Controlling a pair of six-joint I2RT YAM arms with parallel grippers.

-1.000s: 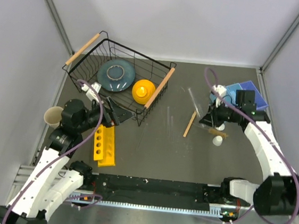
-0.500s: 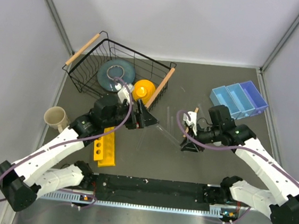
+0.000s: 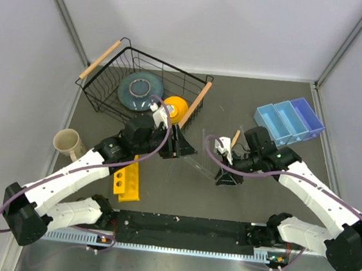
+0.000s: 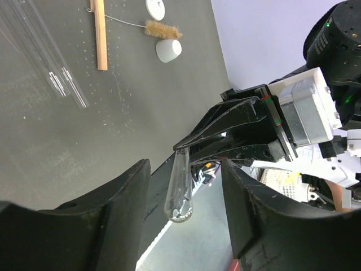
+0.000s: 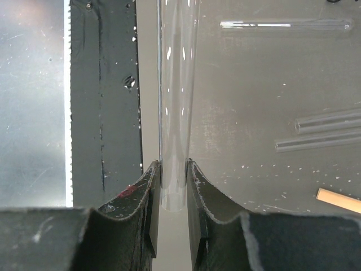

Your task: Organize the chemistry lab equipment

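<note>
Gripping arm, top view: right gripper (image 3: 227,176), black, reaches toward mid-table; its jaw state cannot be read from above.
Opposing arm, top view: left gripper (image 3: 181,147), black, faces the right one and is near it; its spread cannot be read here either.
Tube, top view: slim clear glass tube (image 3: 202,165), only a faint streak between the two grippers over the dark speckled table (image 3: 180,200).
Surroundings, top view: black wire basket (image 3: 151,60) holding a blue-grey plate (image 3: 140,91) and a glossy yellow dome (image 3: 174,109); yellow rack (image 3: 127,180) with round holes; beige cup (image 3: 67,142); blue trays (image 3: 289,119).
Left jaws, left wrist view: fingers (image 4: 113,220) spread wide, one on each side of the tube's rounded closed end, with a gap on both sides.
Tube, left wrist view: tilted, off the table, its upper end clamped by the right gripper's tapered black fingers.
Table items, left wrist view: thin flat pale wooden stick (image 4: 101,34); small brown brush (image 4: 163,29), bristly, on a thin wire; two tiny white round pieces (image 4: 168,49) beside it; loose glass tubes (image 4: 51,62) lying parallel. The brush and white pieces cannot be made out from above.
Right jaws, right wrist view: pads (image 5: 151,197) pinch the glass from both sides.
Background, right wrist view: black strip (image 5: 104,101) to the left; three loose tubes and one end of the stick on the table to the right.
</note>
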